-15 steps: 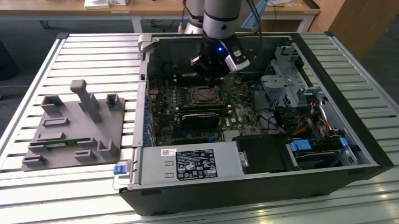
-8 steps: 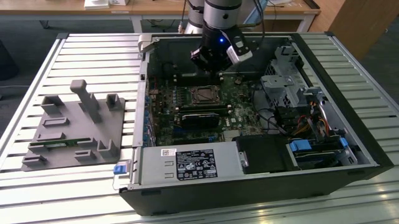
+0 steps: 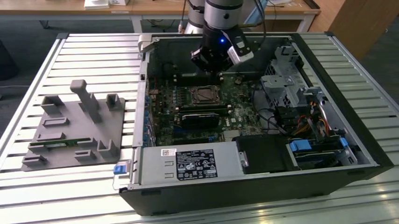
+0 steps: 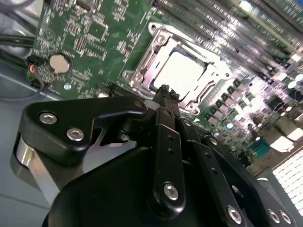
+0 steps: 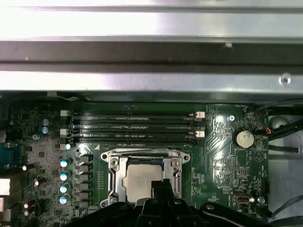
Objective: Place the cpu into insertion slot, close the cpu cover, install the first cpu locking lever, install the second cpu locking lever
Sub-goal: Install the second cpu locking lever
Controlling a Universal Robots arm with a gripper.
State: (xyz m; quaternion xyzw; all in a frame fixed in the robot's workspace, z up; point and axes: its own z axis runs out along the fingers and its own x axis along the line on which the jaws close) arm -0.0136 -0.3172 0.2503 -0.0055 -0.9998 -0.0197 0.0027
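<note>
- The black, bolted gripper [image 4: 163, 90] hangs just above the near edge of the socket in the second wrist view; its tip narrows to one slim point with no gap showing, so I judge the jaws drawn together on nothing.
- The cpu, a small flat square chip with a pale silvery-grey metal top [image 5: 142, 177], already lies in the insertion slot, a square black socket with a silver rim [image 3: 204, 94] on the green motherboard [image 5: 227, 156].
- The cpu cover, a thin silver metal frame with a cut-out centre [image 4: 156, 56], seems folded down around the chip, though whether it sits fully flat is hard to tell.
- Risk: the tip is close to the chip, so a slanted descent could scrape its top or hit the frame instead of a lever.
- Risk: if the cover is not seated, forcing a lever could bend it or load the chip unevenly.
- The locking levers are too thin to make out, so their state is unclear.
- The socket's near edge is hidden behind the gripper body in the first wrist view.
- Farther off, the long black memory slots [image 5: 132, 125] give little clearance for a sideways slip.
</note>
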